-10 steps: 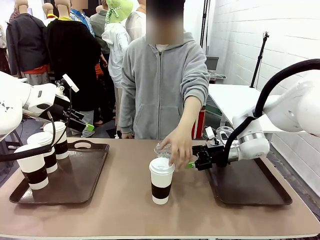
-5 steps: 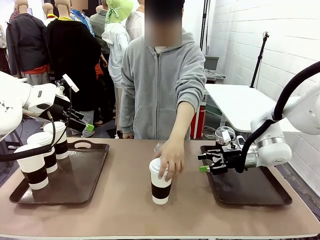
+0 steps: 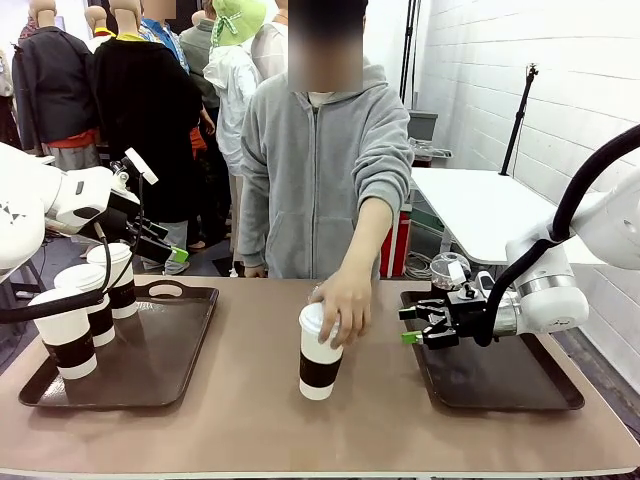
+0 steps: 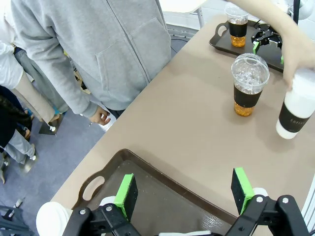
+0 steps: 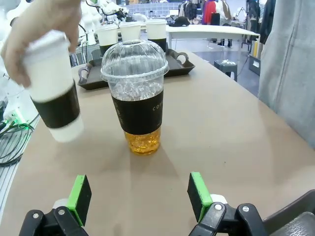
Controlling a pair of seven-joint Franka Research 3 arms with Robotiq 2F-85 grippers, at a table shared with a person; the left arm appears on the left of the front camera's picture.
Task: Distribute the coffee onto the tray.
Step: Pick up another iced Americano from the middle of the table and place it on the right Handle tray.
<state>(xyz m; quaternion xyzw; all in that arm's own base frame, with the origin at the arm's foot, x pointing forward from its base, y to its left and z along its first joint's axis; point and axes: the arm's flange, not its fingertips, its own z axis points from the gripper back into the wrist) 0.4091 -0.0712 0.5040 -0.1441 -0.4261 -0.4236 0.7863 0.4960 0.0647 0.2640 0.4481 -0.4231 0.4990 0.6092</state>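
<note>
Three white paper coffee cups with brown sleeves stand on the left tray. A person's hand holds another paper cup, slightly tilted, at the table's middle. A clear dome-lidded cup of amber coffee stands on the table just ahead of my open, empty right gripper, which hovers at the right tray's near-left edge. A second clear cup stands at that tray's far corner. My left gripper is open and empty, raised over the left tray.
The person in a grey hoodie stands at the far side, arm reaching over the table's middle. The held paper cup and a clear cup are between the two trays. The right tray's front part is bare.
My right gripper drew back to the right, from beside the person's hand to the right tray's edge. The person's hand left the clear cup, took hold of the paper cup and tilted it.
</note>
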